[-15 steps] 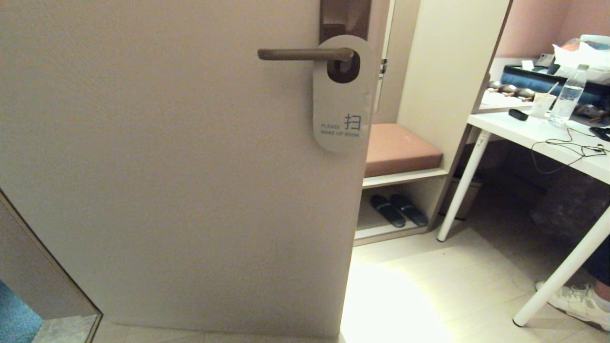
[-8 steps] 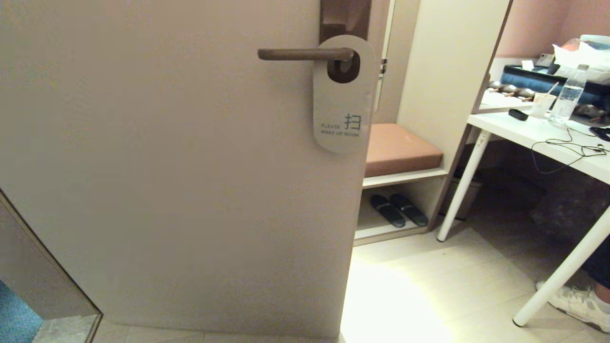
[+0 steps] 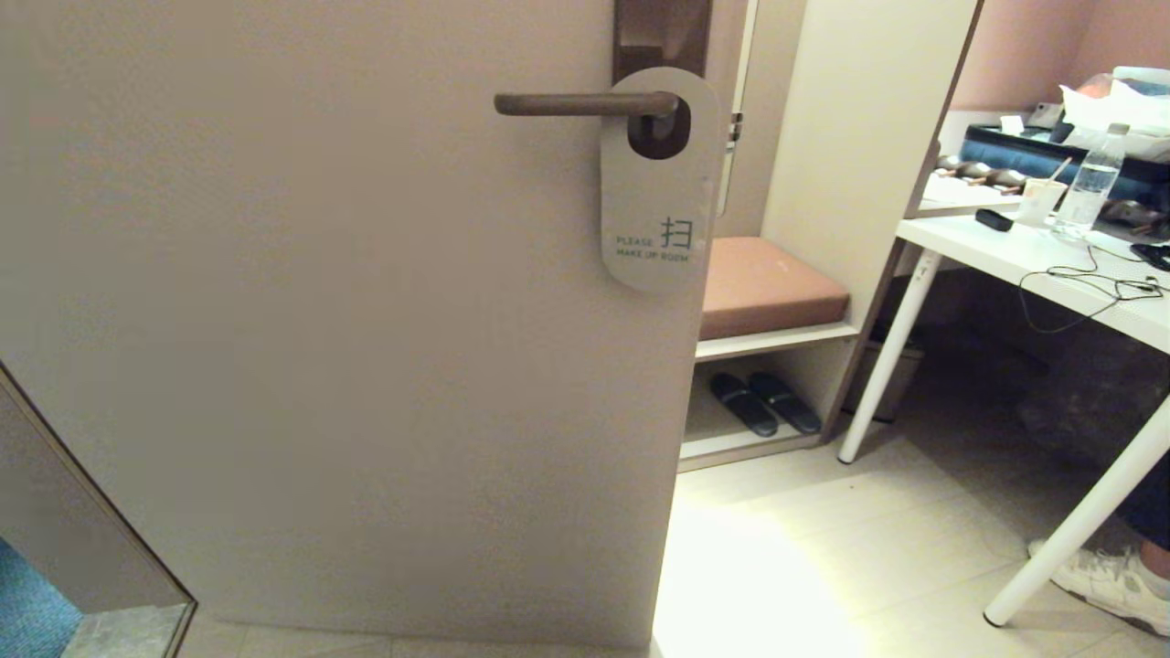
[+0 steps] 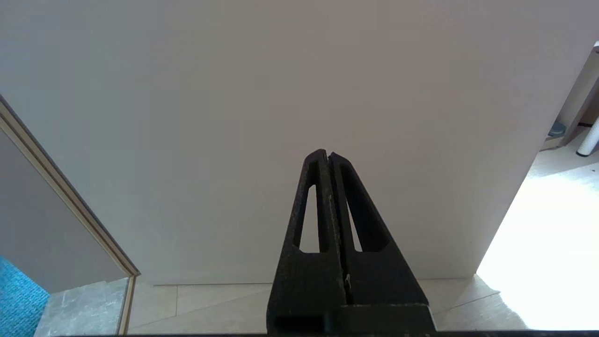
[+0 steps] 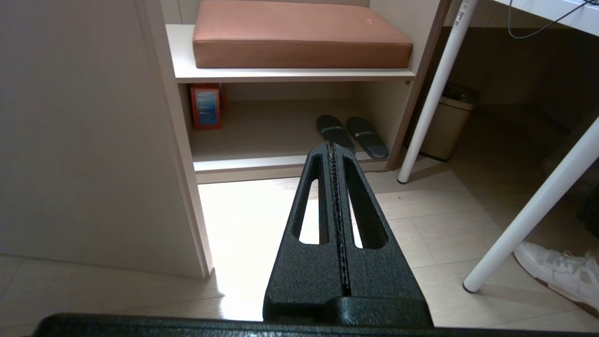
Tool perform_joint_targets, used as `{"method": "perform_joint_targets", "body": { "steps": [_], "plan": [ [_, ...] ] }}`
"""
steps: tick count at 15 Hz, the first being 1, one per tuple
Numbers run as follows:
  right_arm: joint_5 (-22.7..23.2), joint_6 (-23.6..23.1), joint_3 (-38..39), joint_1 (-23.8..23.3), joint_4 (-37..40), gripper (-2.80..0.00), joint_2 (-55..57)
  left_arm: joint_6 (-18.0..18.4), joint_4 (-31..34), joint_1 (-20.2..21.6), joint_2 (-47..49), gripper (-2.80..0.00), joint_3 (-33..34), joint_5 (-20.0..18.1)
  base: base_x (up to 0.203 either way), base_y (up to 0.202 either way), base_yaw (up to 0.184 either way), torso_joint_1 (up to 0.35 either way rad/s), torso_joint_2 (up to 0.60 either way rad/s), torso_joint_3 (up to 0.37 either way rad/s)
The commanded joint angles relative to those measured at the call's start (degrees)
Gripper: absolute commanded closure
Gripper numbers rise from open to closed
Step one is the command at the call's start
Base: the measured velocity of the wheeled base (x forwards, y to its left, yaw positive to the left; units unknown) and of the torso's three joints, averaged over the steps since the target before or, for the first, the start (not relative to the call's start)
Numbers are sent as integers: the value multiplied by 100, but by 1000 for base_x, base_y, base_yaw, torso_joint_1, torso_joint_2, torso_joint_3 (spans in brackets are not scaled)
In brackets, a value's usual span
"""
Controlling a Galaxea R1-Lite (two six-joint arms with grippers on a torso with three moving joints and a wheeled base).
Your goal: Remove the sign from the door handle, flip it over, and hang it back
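On door (image 3: 320,320): sign (image 3: 660,210) upright, pale face outward

The top of the brown backplate (image 3: 663,37) runs off my head view's upper edge, and the sign (image 3: 660,183) covers its lower part. The sign's other face is turned to the door (image 3: 320,320) (unreadable from here). Neither of my arms shows in that view.

pale sign (image 3: 658,196) on door handle (image 3: 585,103), "PLEASE MAKE UP ROOM", character 扫
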Motion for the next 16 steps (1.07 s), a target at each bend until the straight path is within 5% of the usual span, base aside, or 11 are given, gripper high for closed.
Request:
{"method": "perform_joint_targets", "body": {
  "steps": [1, 16],
  "plan": [
    [-1, -3, 0, 1, -1, 0, -2, 4, 0, 2, 7, 0, 0, -2, 0, 0, 0, 0, 0, 0],
    [-1, -3, 0, 1, -1, 0, -2, 4, 0, 2, 7, 0, 0, -2, 0, 0, 0, 0, 0, 0]
  ]
}}
